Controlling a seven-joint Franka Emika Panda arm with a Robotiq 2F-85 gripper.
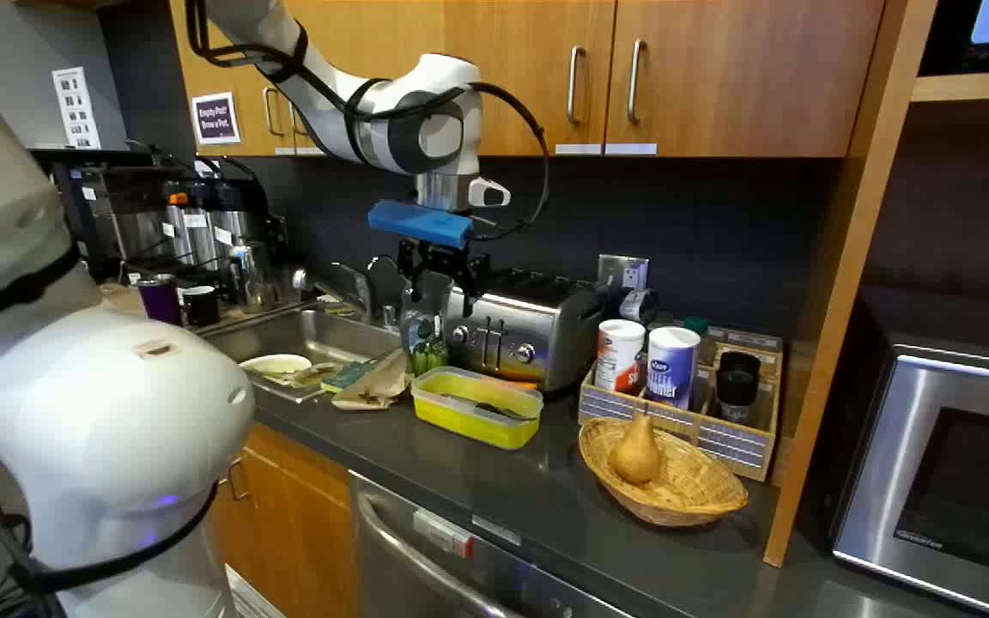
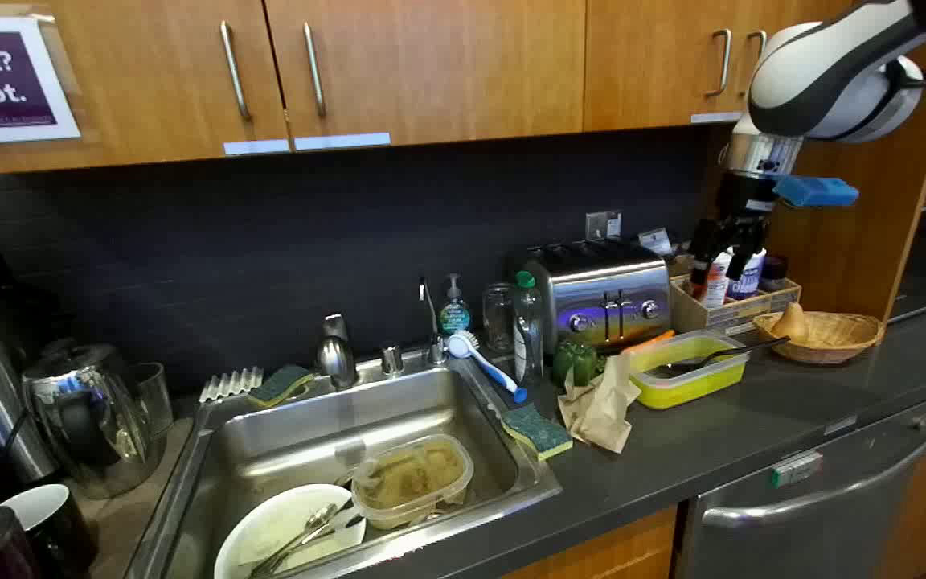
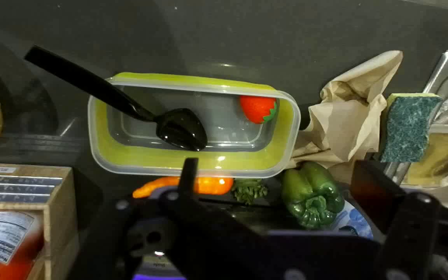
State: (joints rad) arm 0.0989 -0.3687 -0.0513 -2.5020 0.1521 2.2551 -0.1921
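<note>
Green pepper [image 3: 312, 194] lies on the table [image 3: 305, 31] below and right of centre in the wrist view, showing between the 2 jaws, which stand wide apart. It sits just beside the crumpled brown paper [image 3: 348, 116] and the lower right corner of the yellow-green container [image 3: 247, 159]. A black spoon [image 3: 130, 107] leans across the container's left rim, and inside, toward the right, lies a red item [image 3: 258, 109] with a green edge. An orange carrot [image 3: 213, 186] stretches along the container's lower side.

In an exterior view, the toaster [image 1: 537, 339] stands near the centre of the frame, with the pepper at its left; the jaws hang in the air, and a pear [image 1: 636, 451] rests in a wicker basket [image 1: 705, 489] at the lower right.

In an exterior view, the jaws are at the upper right, the pepper is right of centre beside a green-capped bottle [image 2: 527, 338], and the sink [image 2: 286, 438] at the lower left holds a white plate [image 2: 262, 515].
</note>
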